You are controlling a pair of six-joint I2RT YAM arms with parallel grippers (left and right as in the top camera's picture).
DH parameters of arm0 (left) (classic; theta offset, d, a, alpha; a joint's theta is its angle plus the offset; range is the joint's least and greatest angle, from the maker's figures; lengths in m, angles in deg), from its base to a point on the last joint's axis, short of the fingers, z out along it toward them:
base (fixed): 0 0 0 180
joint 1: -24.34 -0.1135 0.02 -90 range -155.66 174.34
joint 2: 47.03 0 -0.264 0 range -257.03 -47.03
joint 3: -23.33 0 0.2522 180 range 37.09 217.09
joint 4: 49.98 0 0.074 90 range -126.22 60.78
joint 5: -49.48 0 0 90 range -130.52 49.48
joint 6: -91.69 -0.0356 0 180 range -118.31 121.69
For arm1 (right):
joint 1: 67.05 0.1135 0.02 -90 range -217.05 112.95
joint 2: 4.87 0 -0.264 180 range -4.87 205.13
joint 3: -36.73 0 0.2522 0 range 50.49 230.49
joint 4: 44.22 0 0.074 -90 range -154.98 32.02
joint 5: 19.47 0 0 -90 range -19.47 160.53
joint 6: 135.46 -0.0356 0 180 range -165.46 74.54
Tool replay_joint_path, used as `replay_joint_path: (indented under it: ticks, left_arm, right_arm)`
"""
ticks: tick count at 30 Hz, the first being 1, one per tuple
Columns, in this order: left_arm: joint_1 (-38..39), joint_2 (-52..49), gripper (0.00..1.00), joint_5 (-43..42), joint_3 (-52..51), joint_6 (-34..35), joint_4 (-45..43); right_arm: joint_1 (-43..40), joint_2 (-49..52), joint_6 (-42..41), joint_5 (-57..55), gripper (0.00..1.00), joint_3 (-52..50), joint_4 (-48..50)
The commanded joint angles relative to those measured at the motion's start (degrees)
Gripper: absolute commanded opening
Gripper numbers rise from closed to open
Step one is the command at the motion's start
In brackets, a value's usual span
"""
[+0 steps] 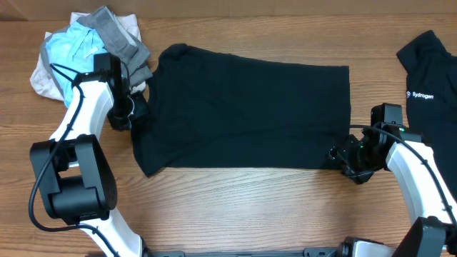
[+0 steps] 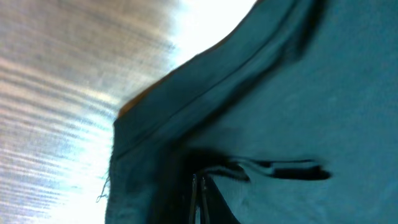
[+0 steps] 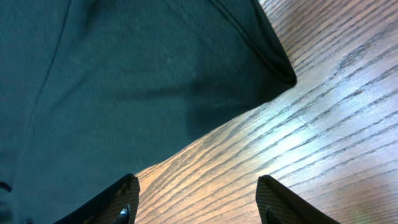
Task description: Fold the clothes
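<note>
Left gripper (image 2: 199, 186) jaws pinched closed on the left edge of the clothes (image 1: 243, 114), a small fold of black fabric bunched between the tips in the left wrist view. Right gripper (image 3: 196, 199) jaws apart, holding nothing, hovering low over bare wood with the garment's lower right corner just ahead of it. The clothes lie spread flat across the middle of the table (image 1: 235, 214), long side running left to right, already narrowed to a rectangle. Light-blue and grey bundle (image 1: 86, 46) sits at the far left corner, just behind the left arm; a second black garment with white lettering (image 1: 428, 71) lies at the right edge, apart. Step in hand looks like straightening the garment's left edge. Next move calls for the left jaws to tug that edge straight and let go.
</note>
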Motion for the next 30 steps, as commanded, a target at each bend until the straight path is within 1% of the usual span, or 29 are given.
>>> replay_joint_path:
  ticks: [1,16,26,30]
  left_arm:
    - [1.44,-0.92,0.04,-1.18,2.29,-0.70,-0.59]
    - [1.57,-0.94,0.04,-0.33,2.69,-1.36,-8.00]
    - [1.57,-0.94,0.04,0.15,2.69,-1.53,-8.92]
    - [1.57,-0.94,0.05,2.45,2.69,-1.51,-9.09]
  right_arm:
    - [-0.04,-0.26,0.42,-0.52,0.65,-0.26,0.31]
    - [-0.04,-0.26,0.44,-0.52,0.65,-0.26,0.20]
    - [-0.04,-0.26,0.42,-0.57,0.65,-0.26,0.50]
    - [-0.04,-0.26,0.37,-0.57,0.64,-0.26,1.20]
